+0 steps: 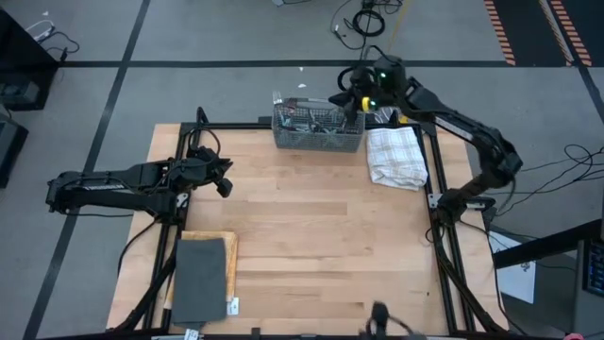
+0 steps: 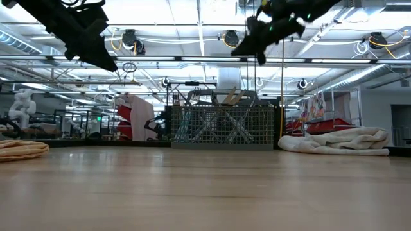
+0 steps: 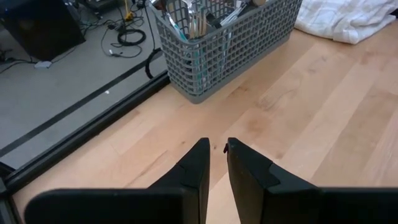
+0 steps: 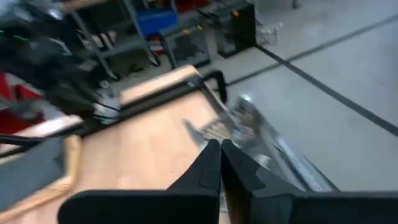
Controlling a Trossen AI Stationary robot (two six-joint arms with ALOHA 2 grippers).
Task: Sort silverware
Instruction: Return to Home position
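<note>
In the high view, the left hand [image 1: 225, 185] is held above the left side of the table [image 1: 311, 246], well apart from the grey mesh caddy [image 1: 318, 138] set at the far edge. The silverware [image 1: 307, 117] is gathered inside that caddy, and a white towel [image 1: 396, 157] is laid just beside it. The right hand [image 1: 347, 97] is raised over the caddy's right end, and a grey slab [image 1: 200, 283] is laid near the table's near left corner. In the low view, handles are seen standing up out of the caddy, and both arms are hung high above the table. In the left wrist view, the left fingers [image 3: 196, 171] are drawn almost together, with a thin slit between them and nothing pinched. In the right wrist view, the right fingers [image 4: 208, 165] are pressed together on nothing.
</note>
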